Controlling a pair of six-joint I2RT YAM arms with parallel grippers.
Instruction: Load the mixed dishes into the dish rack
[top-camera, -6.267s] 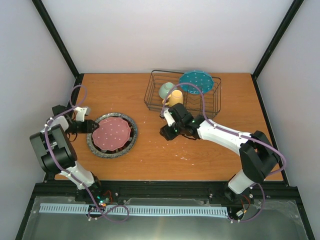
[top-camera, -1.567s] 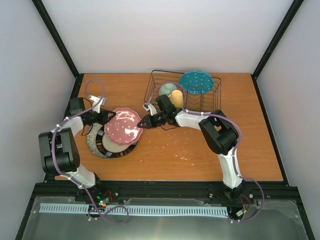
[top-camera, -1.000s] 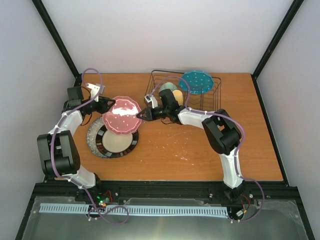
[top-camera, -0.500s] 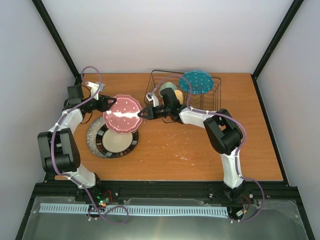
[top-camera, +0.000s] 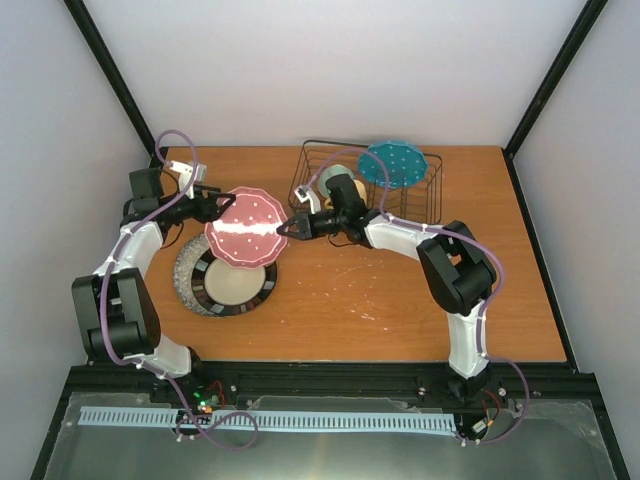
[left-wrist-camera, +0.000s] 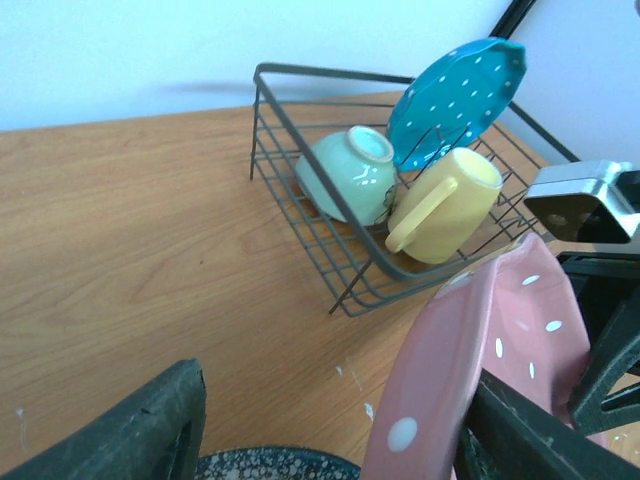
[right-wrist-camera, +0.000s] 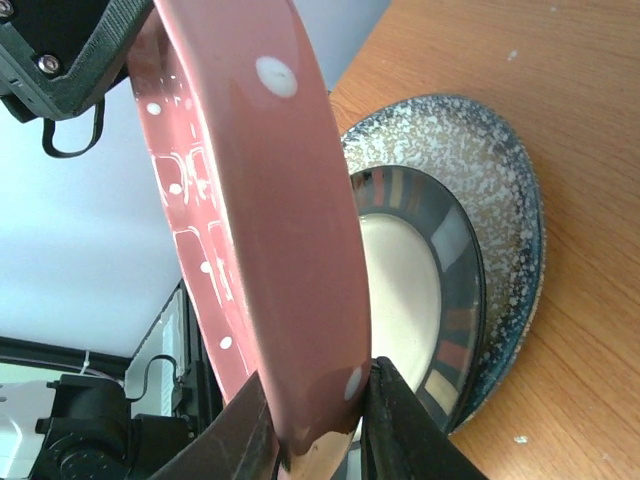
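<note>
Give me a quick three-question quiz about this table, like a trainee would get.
1. Short answer: which of the two tools pinches the rim of the pink plate?
2. True or false: the yellow mug lies inside the dish rack.
3. Multiple choice: what lies directly on the grey speckled plate?
A. the yellow mug
B. the dark-rimmed cream plate
C. the pink plate

Key:
1. The right tool.
2. True.
3. B.
</note>
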